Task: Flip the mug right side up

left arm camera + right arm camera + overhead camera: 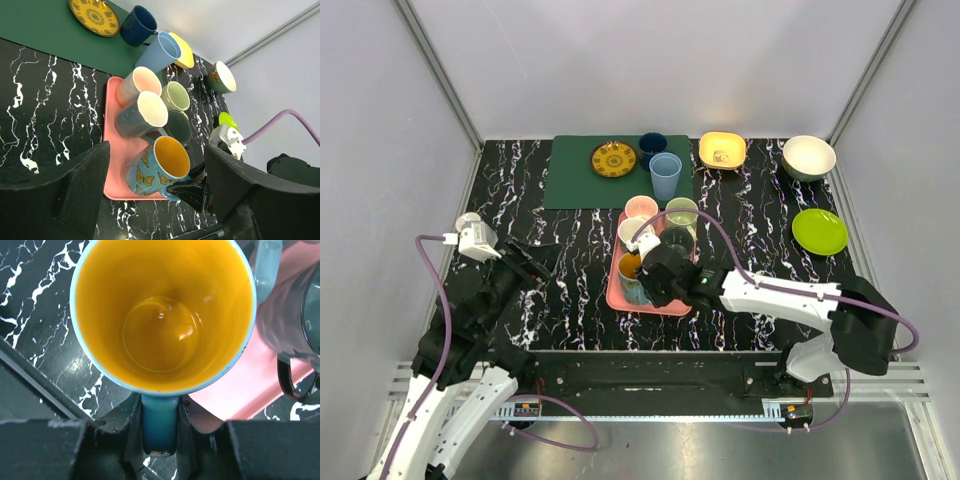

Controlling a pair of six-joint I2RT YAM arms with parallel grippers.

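Note:
The mug (pixel 159 166) is light blue with orange butterflies and an orange inside. It stands mouth up at the near left corner of the pink tray (pixel 113 95), also seen from above (pixel 630 272). My right gripper (pixel 160 432) is shut on the mug's blue handle (pixel 160 422), and the orange inside (pixel 160 315) fills the right wrist view. In the top view the right gripper (pixel 655 280) sits right beside the mug. My left gripper (pixel 535 255) is open and empty over the black table, left of the tray.
The pink tray (pixel 615 295) holds several other cups, upright. A green mat (pixel 570 180) at the back carries a yellow plate (pixel 613 159), a dark blue cup (pixel 652 146) and a light blue cup (pixel 665 176). A yellow bowl (pixel 722 150), white bowl (pixel 808 157) and green plate (pixel 819 231) lie right.

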